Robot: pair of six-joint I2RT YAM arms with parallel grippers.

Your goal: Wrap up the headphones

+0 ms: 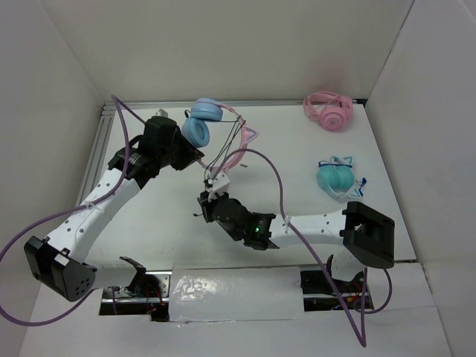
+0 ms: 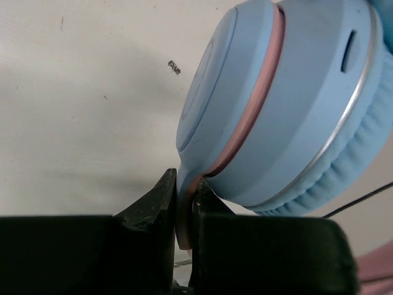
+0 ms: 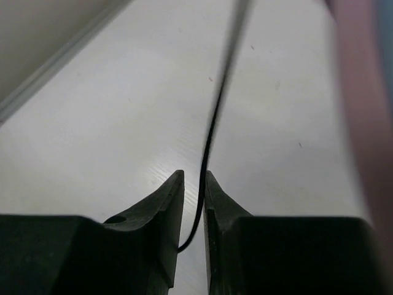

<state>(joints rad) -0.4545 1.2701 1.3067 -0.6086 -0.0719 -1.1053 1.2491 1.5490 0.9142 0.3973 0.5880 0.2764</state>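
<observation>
Left arm reaches to the far left of the table. Left pincer is closed on the headphones. In the wrist view the left pincer pinches the thin pink-and-blue edge under the lower ear cup, one finger on each side, and the cup is tilted well above the table.

Headphones are held over the far left-centre of the table, two light-blue cups close together, the pink headband stretching right and towards the arms. The thin black cable runs from the cups down to the right pincer, centre of the table, just near the headband.

Right wrist view: right pincer has its jaws nearly together and the cable threads up through the narrow gap. Can't tell if it is clamped or loose. Blurred pink headband at the right edge.

Far right: pink headphones at the back corner, teal headphones nearer, both well apart from the pincers.
</observation>
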